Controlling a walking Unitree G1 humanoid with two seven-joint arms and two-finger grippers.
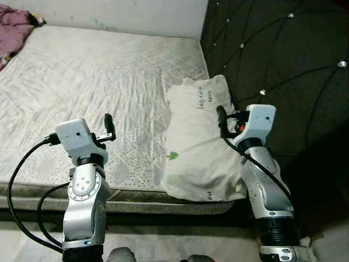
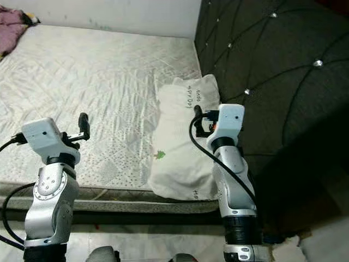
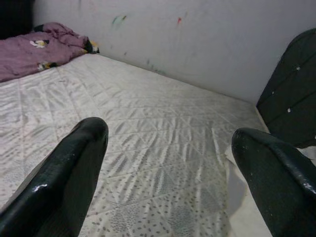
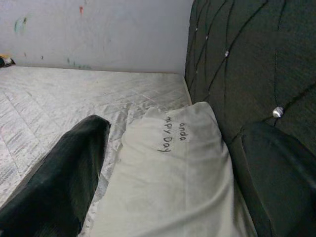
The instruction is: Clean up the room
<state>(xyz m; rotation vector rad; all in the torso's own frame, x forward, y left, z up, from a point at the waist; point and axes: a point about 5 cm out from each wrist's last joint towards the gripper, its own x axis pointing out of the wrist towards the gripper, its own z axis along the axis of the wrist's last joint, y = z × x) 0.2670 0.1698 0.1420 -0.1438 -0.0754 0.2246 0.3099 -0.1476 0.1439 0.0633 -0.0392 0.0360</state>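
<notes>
Both silver arms fill the lower frame of the eye views, raised over the near edge of the bed (image 1: 82,76). Left pincer (image 1: 109,128) sits lower left over bare quilted mattress, fingers spread wide, nothing held. Right pincer (image 1: 222,121) is right of centre, hovering over the white pillow (image 1: 196,147), fingers also spread wide and empty; can't tell if it touches the fabric. Pillow lies lengthwise at the right side of the mattress, just beside the dark tufted headboard (image 1: 283,60), its near end reaching the mattress edge. Judgement: pillow is light, soft, will sag and fold when lifted, not fragile; cotton-like cover shouldn't slip much. Best hold is probably a pinch on a corner or a bunched edge of the cover, since the pincer likely can't span the full thickness; one-point grip will let it dangle, so two pincers on opposite ends would carry it flatter. Purple blanket (image 1: 13,27) is bunched in the upper left corner, well apart from both arms. View differences: right wrist view reads the handwritten lettering on the pillow's far end and the headboard studs up close; left wrist view shows the paint-marked wall (image 3: 173,44) and the blanket pile, pillow barely at its edge. Eye views alone show the small green print (image 1: 173,156) on the pillow.
</notes>
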